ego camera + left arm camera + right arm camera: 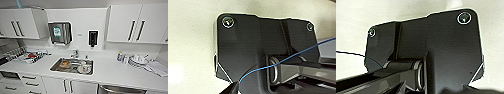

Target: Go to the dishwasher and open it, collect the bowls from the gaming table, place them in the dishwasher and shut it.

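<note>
Facing a glossy white kitchen counter (112, 70), smooth and bare in the middle. Sunk into it, a rectangular stainless-steel sink (72, 66) crowded with dirty crockery. Far right, stacked white plates (138, 60) beside small bottles (122, 57). On the far wall, a shiny metal paper-towel dispenser (60, 33). Low at the near right, a curved brushed-steel edge (120, 89), probably the dishwasher front, door shut. Grippers: open or closed, cannot tell. Risk from here: reaching for the wrong front, since white cabinet doors (67, 86) with bar handles sit right alongside; slick steel could also slip from a grasp.
</note>
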### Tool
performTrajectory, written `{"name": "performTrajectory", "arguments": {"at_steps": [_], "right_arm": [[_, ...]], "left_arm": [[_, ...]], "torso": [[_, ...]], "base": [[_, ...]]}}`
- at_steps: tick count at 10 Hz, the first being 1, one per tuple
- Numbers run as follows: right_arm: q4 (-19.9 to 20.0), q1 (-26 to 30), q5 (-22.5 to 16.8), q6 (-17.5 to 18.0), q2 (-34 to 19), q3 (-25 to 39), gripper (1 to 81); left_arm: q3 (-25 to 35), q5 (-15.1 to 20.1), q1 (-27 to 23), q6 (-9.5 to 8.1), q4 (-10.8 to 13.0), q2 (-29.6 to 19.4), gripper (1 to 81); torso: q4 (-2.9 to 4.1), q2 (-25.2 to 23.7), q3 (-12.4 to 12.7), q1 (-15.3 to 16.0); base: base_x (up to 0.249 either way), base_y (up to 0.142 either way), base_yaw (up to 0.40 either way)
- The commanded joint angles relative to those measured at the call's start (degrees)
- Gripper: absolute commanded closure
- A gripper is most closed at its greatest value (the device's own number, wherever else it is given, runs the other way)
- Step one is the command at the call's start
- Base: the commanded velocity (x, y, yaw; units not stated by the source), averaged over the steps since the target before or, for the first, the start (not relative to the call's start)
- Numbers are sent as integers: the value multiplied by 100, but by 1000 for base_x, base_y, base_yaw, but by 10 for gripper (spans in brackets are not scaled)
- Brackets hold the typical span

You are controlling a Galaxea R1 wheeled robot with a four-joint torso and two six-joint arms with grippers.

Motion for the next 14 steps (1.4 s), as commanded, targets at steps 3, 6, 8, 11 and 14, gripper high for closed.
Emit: {"name": "performTrajectory", "arguments": {"at_steps": [3,6,8,11,14], "right_arm": [[-48,295,-296,-16,-30,24,10],[-47,295,-296,-16,-30,24,10],[-39,286,-287,-16,-30,24,10],[23,277,-287,28,5,24,10],[40,312,-384,72,-13,-152,10]], "left_arm": [[31,294,-264,18,61,-97,10],[31,294,-264,18,61,-97,10],[31,303,-264,18,61,-97,10],[31,277,-264,9,9,-79,10],[75,250,-264,-43,-27,-53,10]], "torso": [[0,0,0,3],[0,-2,0,3],[0,0,-2,3],[0,4,-2,8],[0,2,-2,3]], "base": [[122,-43,0],[119,0,0],[86,0,0],[0,0,0],[0,0,0]]}}
